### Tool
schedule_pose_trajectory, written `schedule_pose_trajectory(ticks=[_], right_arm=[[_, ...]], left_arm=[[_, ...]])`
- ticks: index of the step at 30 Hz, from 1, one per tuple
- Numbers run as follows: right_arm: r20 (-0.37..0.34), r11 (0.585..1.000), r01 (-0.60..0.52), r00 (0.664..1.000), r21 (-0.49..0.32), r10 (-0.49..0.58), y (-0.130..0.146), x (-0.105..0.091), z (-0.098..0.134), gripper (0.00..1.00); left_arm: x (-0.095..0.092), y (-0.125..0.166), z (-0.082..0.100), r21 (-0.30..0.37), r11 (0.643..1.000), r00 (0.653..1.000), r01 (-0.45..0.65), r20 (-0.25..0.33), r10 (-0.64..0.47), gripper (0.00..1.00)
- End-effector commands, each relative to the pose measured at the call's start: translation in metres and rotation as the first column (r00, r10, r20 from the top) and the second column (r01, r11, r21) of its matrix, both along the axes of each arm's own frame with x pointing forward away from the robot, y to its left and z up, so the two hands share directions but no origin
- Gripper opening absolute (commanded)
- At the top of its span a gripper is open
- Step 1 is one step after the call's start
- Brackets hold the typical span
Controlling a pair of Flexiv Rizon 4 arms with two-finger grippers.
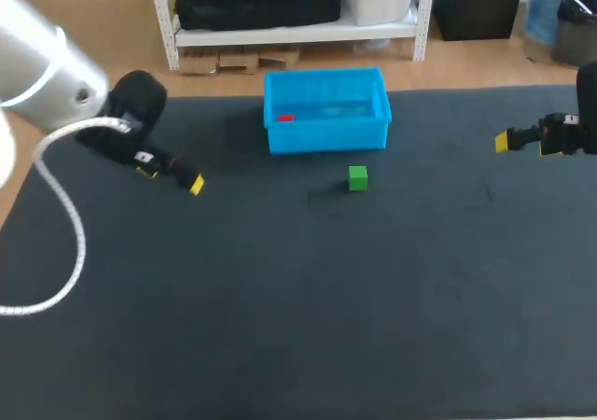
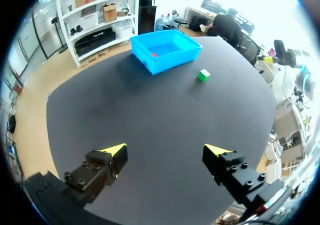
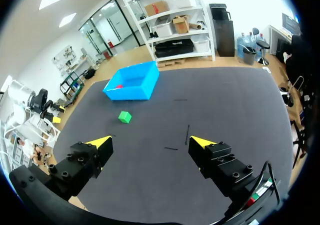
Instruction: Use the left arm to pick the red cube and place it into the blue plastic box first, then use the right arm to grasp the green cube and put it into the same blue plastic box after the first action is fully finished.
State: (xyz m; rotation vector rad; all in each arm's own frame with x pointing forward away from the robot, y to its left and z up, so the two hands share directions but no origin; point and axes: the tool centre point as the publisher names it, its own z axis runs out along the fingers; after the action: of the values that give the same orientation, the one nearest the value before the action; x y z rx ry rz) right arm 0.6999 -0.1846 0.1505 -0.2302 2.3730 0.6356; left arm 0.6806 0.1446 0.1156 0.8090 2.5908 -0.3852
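Box [image 1: 326,138] with red cube [image 1: 285,118] inside — green cube [image 1: 357,178] near its front wall

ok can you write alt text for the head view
A small red cube lies inside a blue plastic box at the far middle of a dark table; a small green cube sits just in front of the box. The left gripper and right gripper hang at either side, both empty.

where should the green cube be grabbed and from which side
Probably from straight above, with the right pincer closing on two opposite side faces of the green cube. It sits flat on the table with bare space all round, and the blue box stands apart beyond it, so nothing blocks a top-down grip.
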Motion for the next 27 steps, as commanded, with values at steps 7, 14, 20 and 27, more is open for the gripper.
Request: schedule_pose_trajectory(ticks=[7, 14, 20, 27], right_arm=[[0.0, 1.0, -0.001, 1.0, 0.0, 0.001, 0.0, 0.0, 0.0, 1.0], [0.0, 1.0, -0.001, 1.0, 0.0, 0.001, 0.0, 0.0, 0.0, 1.0], [0.0, 1.0, -0.001, 1.0, 0.0, 0.001, 0.0, 0.0, 0.0, 1.0], [-0.041, 0.996, -0.009, 0.999, -0.088, 0.006, 0.004, 0.007, 0.007, 1.0]], left_arm=[[-0.022, 0.023, -0.004, -0.073, 0.996, 0.998, 0.059, 0.019, -0.058, 1.0], [-0.024, 0.025, -0.003, -0.098, 0.99, 0.995, 0.097, 0.02, -0.095, 1.0], [-0.025, 0.022, -0.004, -0.073, 0.993, 0.995, 0.098, 0.041, -0.095, 1.0], [-0.025, 0.022, -0.004, -0.073, 0.993, 0.995, 0.098, 0.041, -0.095, 1.0]])
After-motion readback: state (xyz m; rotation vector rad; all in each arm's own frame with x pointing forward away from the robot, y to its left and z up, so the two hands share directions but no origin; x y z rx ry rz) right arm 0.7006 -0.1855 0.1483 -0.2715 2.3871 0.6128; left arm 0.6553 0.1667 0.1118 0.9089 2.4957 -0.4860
